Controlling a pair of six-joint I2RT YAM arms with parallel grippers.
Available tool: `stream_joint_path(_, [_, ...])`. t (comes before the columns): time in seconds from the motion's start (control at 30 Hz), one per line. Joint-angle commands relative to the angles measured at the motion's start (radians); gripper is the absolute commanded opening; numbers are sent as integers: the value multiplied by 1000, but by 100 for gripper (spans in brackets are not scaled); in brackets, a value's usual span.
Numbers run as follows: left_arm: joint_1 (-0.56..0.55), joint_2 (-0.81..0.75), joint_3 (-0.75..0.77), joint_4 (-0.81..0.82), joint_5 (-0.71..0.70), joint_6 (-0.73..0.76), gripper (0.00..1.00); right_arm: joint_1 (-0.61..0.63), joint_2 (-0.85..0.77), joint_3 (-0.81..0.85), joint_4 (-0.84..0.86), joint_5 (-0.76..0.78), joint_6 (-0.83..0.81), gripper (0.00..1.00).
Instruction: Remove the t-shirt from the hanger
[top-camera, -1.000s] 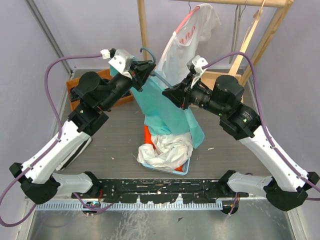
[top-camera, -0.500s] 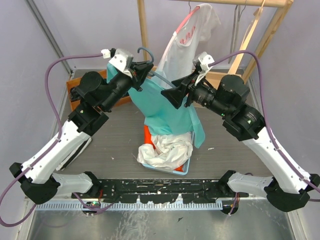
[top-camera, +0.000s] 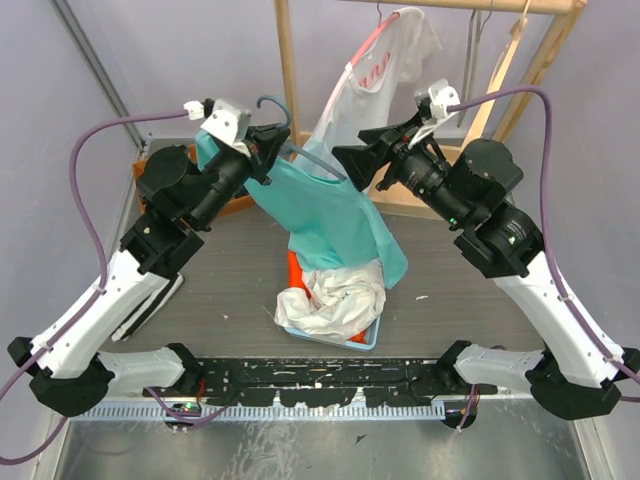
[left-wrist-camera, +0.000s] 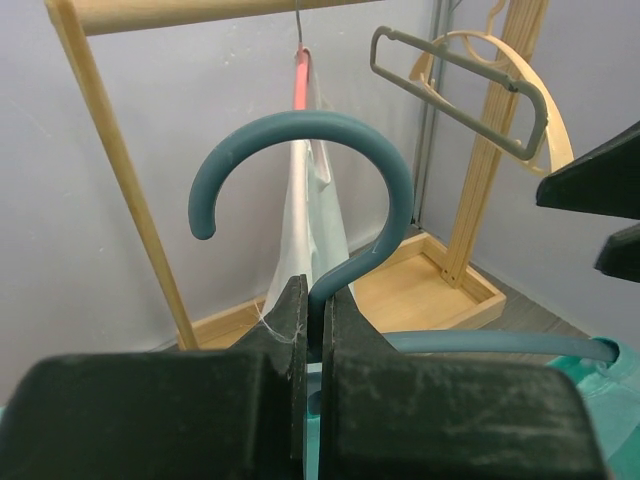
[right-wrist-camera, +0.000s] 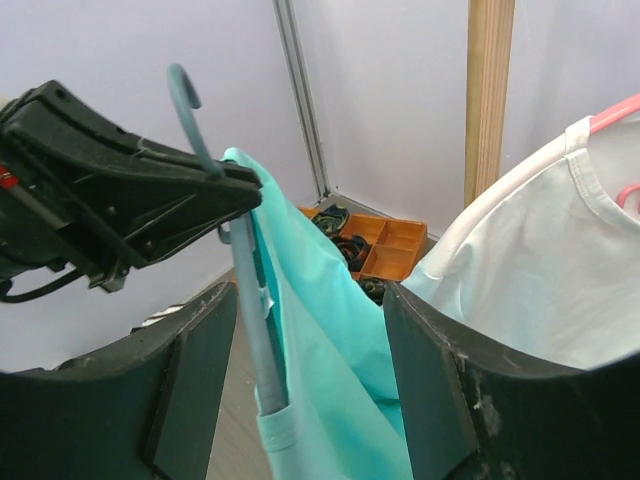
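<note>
Mid-air, left pincer (left-wrist-camera: 316, 305) (tight on hanger (left-wrist-camera: 300, 126))

This is a robotics lab test cell, not a lived-in room. A left arm (top-camera: 120, 290) and a right arm (top-camera: 545, 300) are bolted to a black mounting rail (top-camera: 320, 378) at the near edge of a grey table (top-camera: 230, 300). Plain lavender wall panels (top-camera: 170, 50) on a bare metal frame post (top-camera: 95, 62) box it in. The furnishings are few and prop-like: a bare wooden clothes rack (top-camera: 286, 50) carrying spare hangers (left-wrist-camera: 548, 105), and an orange compartment tray (right-wrist-camera: 385, 245) of small parts near the back wall.
</note>
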Motion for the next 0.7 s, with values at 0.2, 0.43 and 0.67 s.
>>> stream_joint_path(0.2, [1, -78, -18, 9, -28, 33, 0, 7, 88, 108, 35, 32, -51, 66])
stream_joint_path(0.43, [0, -110, -56, 19, -19, 1, 0, 6, 28, 5, 103, 56, -77, 66])
stream_joint_path(0.67, [0, -118, -44, 0, -8, -16, 0, 7, 7, -60, 101, 105, -90, 66])
